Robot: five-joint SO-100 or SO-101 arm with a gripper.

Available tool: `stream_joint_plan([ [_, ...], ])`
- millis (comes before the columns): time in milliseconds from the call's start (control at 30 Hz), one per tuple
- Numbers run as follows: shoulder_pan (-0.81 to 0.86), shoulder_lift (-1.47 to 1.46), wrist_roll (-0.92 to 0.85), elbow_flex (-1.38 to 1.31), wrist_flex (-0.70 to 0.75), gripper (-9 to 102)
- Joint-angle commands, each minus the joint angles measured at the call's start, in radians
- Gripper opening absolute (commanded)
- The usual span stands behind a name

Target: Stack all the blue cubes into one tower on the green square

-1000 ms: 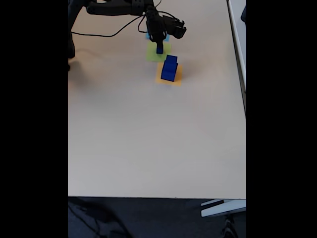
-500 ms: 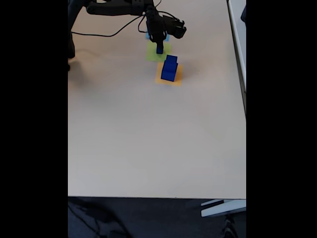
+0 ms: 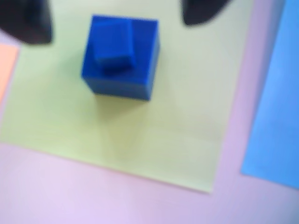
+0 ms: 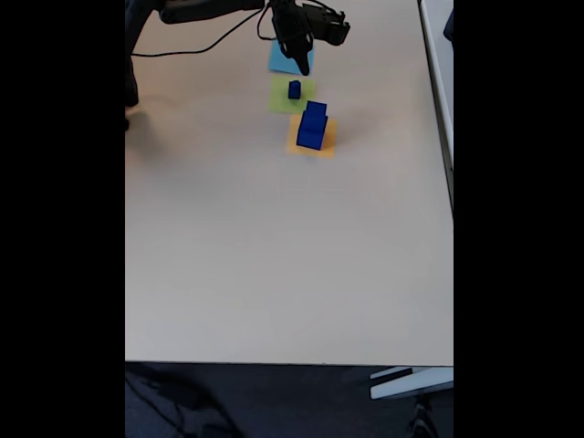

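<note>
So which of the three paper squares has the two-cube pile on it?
The orange square, nearest the camera in the fixed view. The green square beside it carries a much lower blue stack; the light-blue square looks bare.

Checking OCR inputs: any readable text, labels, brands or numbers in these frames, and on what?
None readable. The blue cubes, green square, light-blue square, orange square and table carry no visible text; the wrist view is blurred.

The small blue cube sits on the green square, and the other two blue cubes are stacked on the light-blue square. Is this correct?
Not fully. The fixed view shows the two stacked cubes on the orange square, not on the light-blue square. The small blue cube does sit on the green square.
</note>
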Motion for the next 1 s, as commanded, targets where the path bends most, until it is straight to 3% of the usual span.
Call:
stream_joint_plan([
  [0, 0.011, 0.038, -0.041, -0.181, 0.061, 14],
  [133, 0.037, 0.034, -0.084, -0.221, 0.074, 15],
  [533, 0.132, 0.034, -0.153, -0.219, 0.032, 34],
  [967, 0.202, -0.055, -0.129, -0.196, -0.092, 36],
])
